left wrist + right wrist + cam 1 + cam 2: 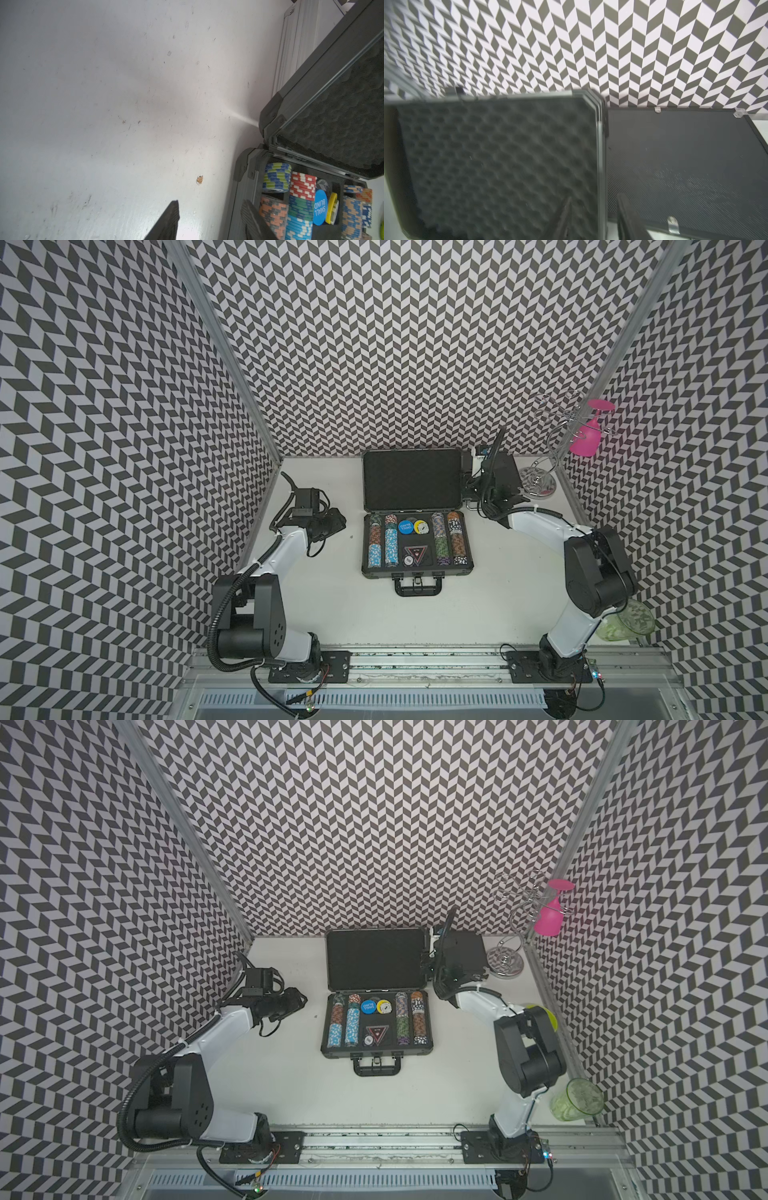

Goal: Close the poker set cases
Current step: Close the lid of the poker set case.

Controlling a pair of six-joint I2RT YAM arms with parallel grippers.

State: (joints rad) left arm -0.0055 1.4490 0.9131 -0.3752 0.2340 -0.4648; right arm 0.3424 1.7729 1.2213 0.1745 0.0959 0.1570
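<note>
Matt egg-crate foam lines the open case (411, 481) inside metal edging; the table (332, 614) looks scuffed, matt.

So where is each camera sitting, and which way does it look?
Top views: high above the front, looking down on the table and open poker case; left arm and right arm show whole.
Left wrist: on the left arm, looking across the table to the case's chips; only tips of the left gripper show.
Right wrist: on the right arm, facing the foam lid and back wall; the right gripper straddles the lid's edge.
Shared: every view shows the open case.
</note>
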